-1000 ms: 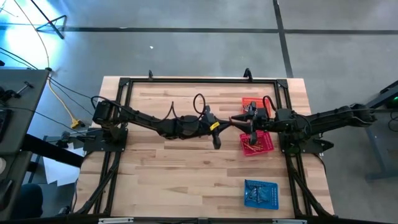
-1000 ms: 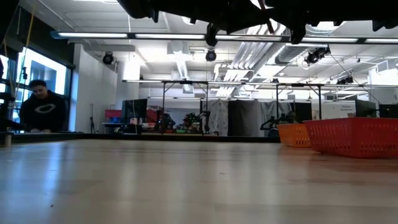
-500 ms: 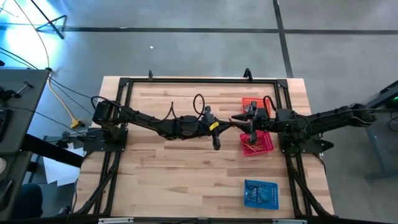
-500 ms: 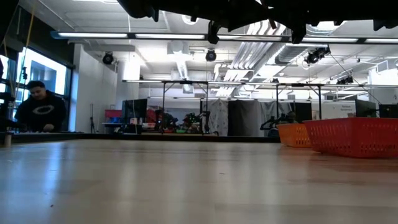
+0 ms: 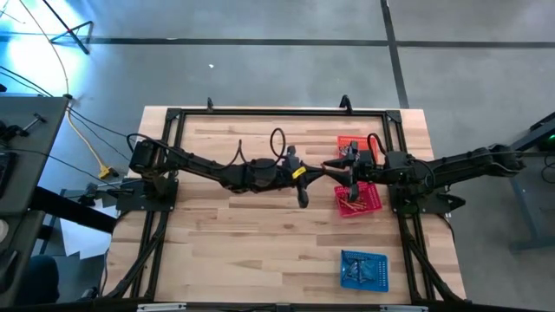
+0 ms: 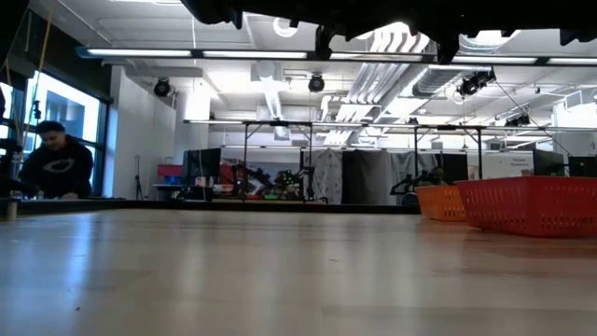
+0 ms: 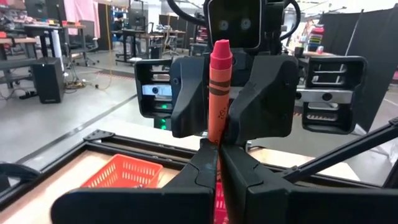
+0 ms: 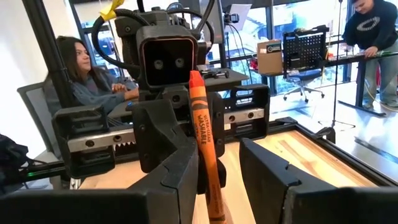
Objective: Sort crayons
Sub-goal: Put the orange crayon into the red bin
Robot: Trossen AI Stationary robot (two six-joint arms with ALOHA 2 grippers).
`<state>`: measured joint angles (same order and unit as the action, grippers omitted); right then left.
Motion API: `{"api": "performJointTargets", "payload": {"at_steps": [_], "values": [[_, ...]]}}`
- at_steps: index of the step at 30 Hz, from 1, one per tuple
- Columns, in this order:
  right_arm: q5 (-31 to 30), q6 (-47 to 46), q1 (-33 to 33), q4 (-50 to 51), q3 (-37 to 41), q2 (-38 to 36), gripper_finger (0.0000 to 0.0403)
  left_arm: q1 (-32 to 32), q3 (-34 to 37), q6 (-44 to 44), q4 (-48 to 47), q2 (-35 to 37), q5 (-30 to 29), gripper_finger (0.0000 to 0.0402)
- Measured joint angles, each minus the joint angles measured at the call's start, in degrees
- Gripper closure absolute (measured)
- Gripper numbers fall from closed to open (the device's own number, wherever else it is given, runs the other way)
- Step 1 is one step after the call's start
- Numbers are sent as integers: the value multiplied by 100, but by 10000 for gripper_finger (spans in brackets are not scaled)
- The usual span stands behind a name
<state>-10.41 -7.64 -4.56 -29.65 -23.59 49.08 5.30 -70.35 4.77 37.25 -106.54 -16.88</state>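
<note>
Wooden bench (image 5: 260,234) midline: left pincer (image 7: 217,152) clenched on upright red crayon (image 7: 219,93), facing released right pincer (image 8: 214,165), seemingly for a handover between arms.

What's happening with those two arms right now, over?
Left gripper shut on one crayon, held upright. Right gripper open, facing it, crayon in its gap. Both above bare wood beside red baskets; nothing seen blocking.
</note>
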Motion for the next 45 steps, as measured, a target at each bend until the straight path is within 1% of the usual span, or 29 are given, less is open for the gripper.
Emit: {"api": "performJointTargets", "payload": {"at_steps": [6, 8, 11, 14, 16, 19, 22, 27, 31, 39, 43, 45], "values": [[10, 15, 0, 2, 0, 0, 291, 2, -52, -60, -92, 0, 15, 401], [11, 17, 0, 18, 0, 4, 298, 2, -52, -34, -125, 0, 13, 401], [31, 60, 0, 15, 0, 4, 325, 0, -59, 5, -129, 0, 11, 401], [51, 66, 0, 15, 0, 4, 374, -4, -59, 10, -134, 0, 6, 401], [106, 79, 0, 9, 0, 4, 392, 0, -59, 12, -133, 0, 11, 401], [164, -8, 0, -44, 0, 4, 389, 7, -62, 13, -131, 6, 15, 401], [164, 14, 2, -48, 2, 4, 397, 6, -62, 18, -131, 7, 12, 401], [166, -43, 2, -52, 4, 4, 399, 7, -63, 99, -133, 7, -20, 399], [169, -90, 2, -50, 4, 4, 400, 13, -63, 73, -135, 7, -30, 380], [205, -8, 4, -4, -7, -1, 402, 98, -70, -250, -136, 7, -48, 321], [55, 131, 4, 532, -262, -63, 402, 99, -74, -248, -131, 4, -57, 295], [-153, 240, 2, 1057, -472, -110, 402, 95, -75, -248, -135, 4, -84, 286]]}}
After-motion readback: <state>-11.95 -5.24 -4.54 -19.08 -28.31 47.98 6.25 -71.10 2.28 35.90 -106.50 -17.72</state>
